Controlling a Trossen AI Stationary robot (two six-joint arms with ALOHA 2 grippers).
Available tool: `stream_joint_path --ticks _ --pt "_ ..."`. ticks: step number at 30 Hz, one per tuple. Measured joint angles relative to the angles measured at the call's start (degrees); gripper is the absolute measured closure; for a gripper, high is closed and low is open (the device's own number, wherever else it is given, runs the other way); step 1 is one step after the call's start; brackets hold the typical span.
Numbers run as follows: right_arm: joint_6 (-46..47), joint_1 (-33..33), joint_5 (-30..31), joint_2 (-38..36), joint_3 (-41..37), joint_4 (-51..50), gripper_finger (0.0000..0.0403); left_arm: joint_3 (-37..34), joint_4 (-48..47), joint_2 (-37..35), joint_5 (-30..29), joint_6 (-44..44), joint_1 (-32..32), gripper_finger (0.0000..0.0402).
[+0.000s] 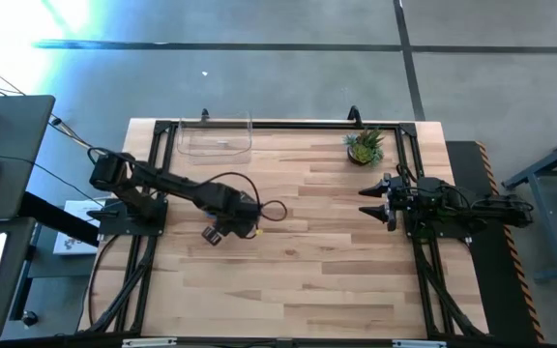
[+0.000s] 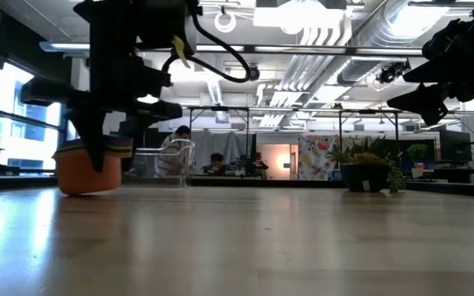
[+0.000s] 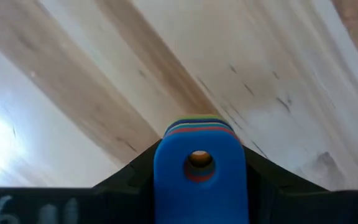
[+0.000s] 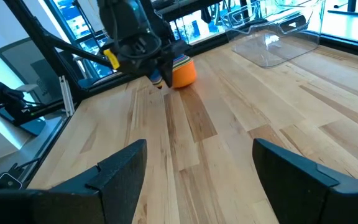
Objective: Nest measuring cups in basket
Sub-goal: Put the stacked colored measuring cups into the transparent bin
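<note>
Left gripper positioned low over the left-centre of the table, clenched on the stacked handles of the measuring cups. Nested stack visible in the low view as an orange bowl with coloured rims above it, resting on or just above the table top; contact with the surface cannot be confirmed. Blue handle uppermost in the left wrist view, with red, teal and yellow edges layered beneath it, all pinched between the two dark fingers. Long axis of the handles roughly level, across the downward-pointing fingers, bowls projecting to the side of the fingers. Cups appear fully nested already; remaining step judged to be transfer into the basket. Basket located at the far edge of the table, on the left half, well apart from the held stack and slightly to its right of centre as viewed from above; clear walls, nothing seen inside. Decisive relation for the coming move: basket directly beyond the left gripper toward the far edge, so a lift followed by forward travel over the near wall is called for, with enough height for the orange bowl to clear the rim. Left arm much nearer the basket than the right. Potted plant at the far edge on the right half, clear of that path. Right gripper parked at the right side of the table, raised, fingers spread wide and holding nothing.
</note>
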Motion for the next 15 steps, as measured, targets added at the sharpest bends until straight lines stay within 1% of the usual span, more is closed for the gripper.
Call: stream_joint_path --ticks 5,9,15 --pt "0.00 -0.01 0.00 0.00 -0.01 -0.01 0.0119 0.00 -0.16 0.00 -0.21 5.59 -1.47 0.0260" --pt "0.00 0.01 0.02 0.00 -0.01 0.00 0.0119 0.00 -0.14 0.00 -0.19 9.43 -2.61 0.0249" --pt "0.00 0.01 0.00 0.00 -0.01 0.01 0.0119 0.00 -0.16 0.02 -0.17 10.30 -3.87 0.0234"
